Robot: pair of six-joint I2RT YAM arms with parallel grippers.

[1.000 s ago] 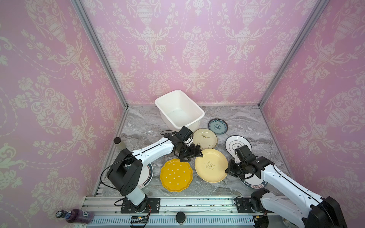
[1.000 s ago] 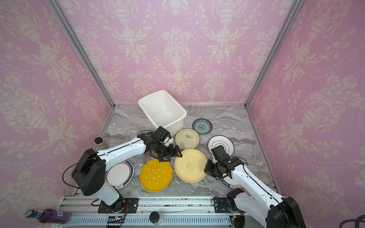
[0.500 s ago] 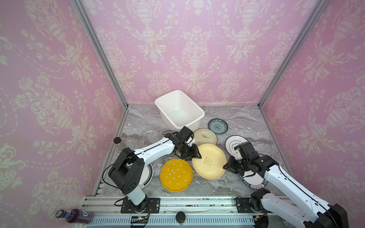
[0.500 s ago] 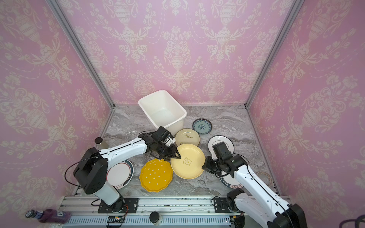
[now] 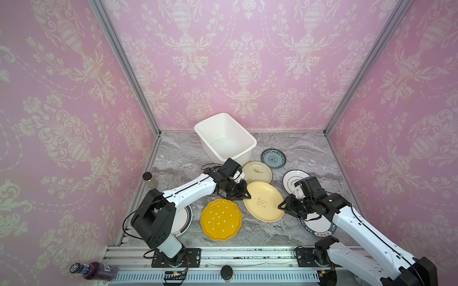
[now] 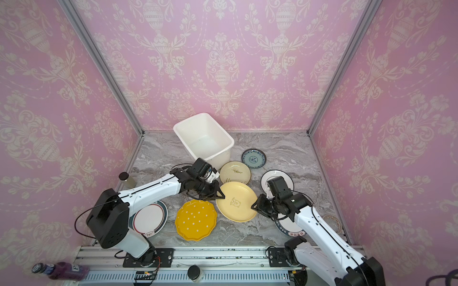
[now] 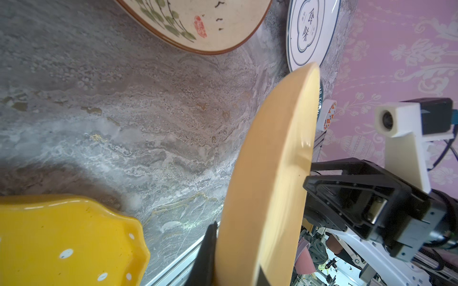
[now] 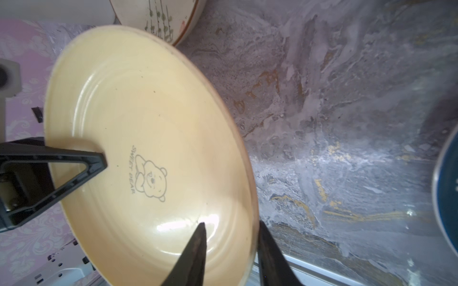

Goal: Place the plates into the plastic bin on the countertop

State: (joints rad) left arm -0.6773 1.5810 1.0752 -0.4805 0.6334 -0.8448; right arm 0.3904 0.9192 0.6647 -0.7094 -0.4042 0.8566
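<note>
Top views.
A: Where's the pale yellow plate [image 5: 264,205]?
B: Tilted above countertop [image 5: 297,148], outside plastic bin [image 5: 238,155], beside yellow dotted plate [image 5: 221,220]. One rim at left gripper [image 5: 244,195], right gripper [image 5: 282,206] opposite.
Left wrist.
A: Jaws?
B: Clamped on the plate rim.
Right wrist.
A: Jaws?
B: Parted, straddling the rim. The other arm's finger [image 8: 81,163] lies on the plate face.

pale yellow plate [image 5: 264,201], white bin [image 5: 213,131], grey marbled countertop [image 5: 297,153]
</note>
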